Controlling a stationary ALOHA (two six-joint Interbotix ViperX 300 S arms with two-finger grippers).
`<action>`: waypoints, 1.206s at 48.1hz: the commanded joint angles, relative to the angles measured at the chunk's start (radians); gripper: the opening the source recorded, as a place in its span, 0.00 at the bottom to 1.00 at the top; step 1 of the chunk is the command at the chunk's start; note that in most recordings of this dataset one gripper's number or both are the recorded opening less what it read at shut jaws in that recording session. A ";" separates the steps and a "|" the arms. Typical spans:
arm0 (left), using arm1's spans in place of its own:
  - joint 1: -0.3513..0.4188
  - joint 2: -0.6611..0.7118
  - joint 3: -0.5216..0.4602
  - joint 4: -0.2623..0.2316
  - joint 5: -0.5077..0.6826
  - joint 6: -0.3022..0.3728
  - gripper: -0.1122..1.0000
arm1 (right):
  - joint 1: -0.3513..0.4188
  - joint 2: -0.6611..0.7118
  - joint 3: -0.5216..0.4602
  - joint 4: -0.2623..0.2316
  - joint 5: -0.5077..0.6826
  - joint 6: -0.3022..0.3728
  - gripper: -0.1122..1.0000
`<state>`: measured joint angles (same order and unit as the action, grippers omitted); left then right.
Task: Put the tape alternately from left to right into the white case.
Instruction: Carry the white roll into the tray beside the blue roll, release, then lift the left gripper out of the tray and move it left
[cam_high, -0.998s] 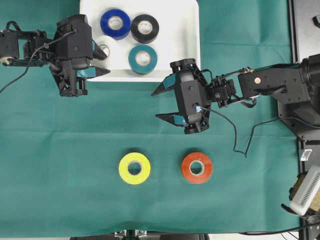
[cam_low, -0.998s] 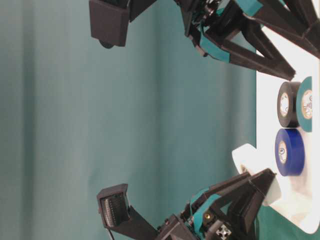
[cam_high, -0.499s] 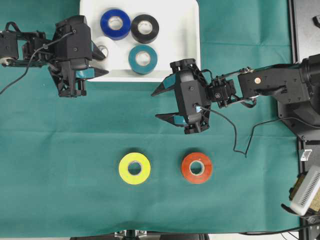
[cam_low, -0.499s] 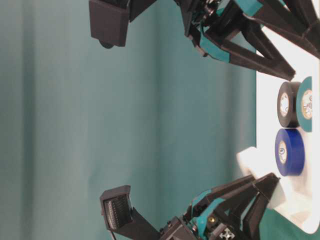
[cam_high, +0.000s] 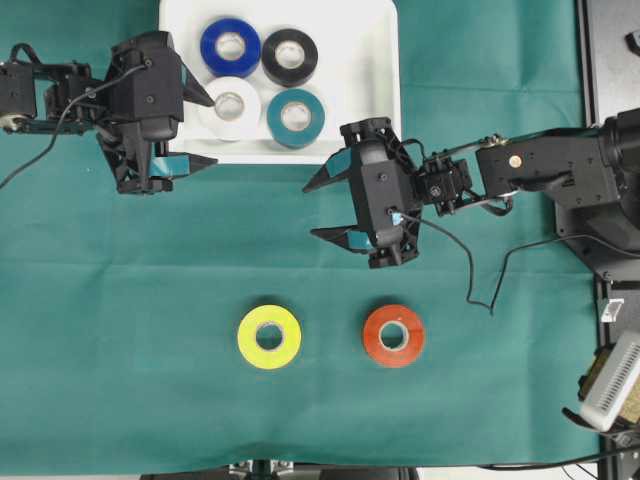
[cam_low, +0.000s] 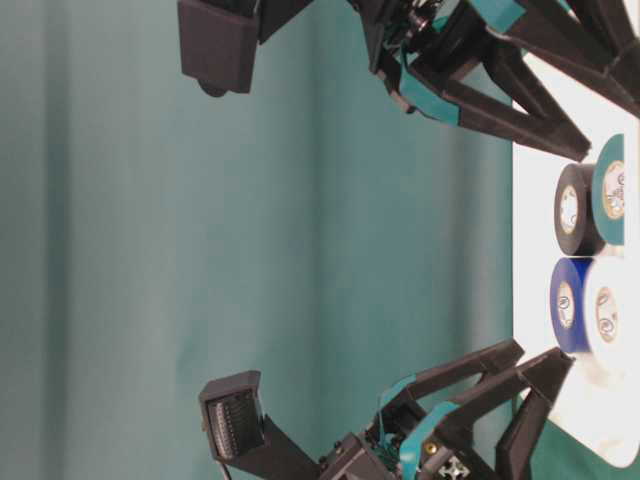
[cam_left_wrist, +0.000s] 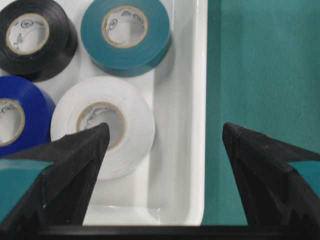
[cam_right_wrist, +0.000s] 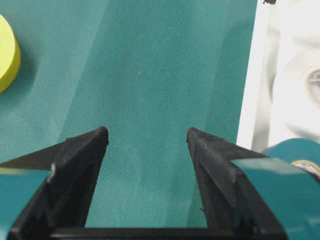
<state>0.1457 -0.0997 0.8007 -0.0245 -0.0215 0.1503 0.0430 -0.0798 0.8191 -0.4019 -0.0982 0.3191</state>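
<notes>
Left gripper (cam_high: 203, 131) just let go: a sec ago its jaws were pinched on the white roll (cam_high: 230, 106) over the left edge of the white case (cam_high: 375, 80), now they stand spread w/ nothing between them. The roll has dropped flat into the case, front row nearest the left edge, beside the teal roll (cam_high: 295, 117), w/ the blue roll (cam_high: 231, 46) and black roll (cam_high: 290, 56) behind. So four of six are in.

Right gripper (cam_high: 332, 205) hasn't budged; it hangs over bare cloth just off the case's front right corner, jaws apart, holding nothing. Yellow roll (cam_high: 269, 337) and red-orange roll (cam_high: 393, 336) sit near the table's front edge, untouched. Going by turns, the right arm prob. takes the next one.
</notes>
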 joint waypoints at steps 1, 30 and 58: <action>0.003 -0.014 -0.014 0.000 -0.006 0.000 0.54 | 0.002 -0.023 -0.017 -0.002 -0.008 0.002 0.72; -0.144 -0.032 -0.011 -0.002 0.074 -0.008 0.53 | 0.002 -0.023 -0.015 -0.002 -0.006 0.002 0.72; -0.337 -0.069 0.032 -0.003 0.101 -0.153 0.52 | 0.002 -0.023 -0.011 -0.002 -0.008 0.002 0.72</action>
<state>-0.1779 -0.1396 0.8314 -0.0261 0.0844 0.0230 0.0430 -0.0798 0.8191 -0.4034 -0.0982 0.3191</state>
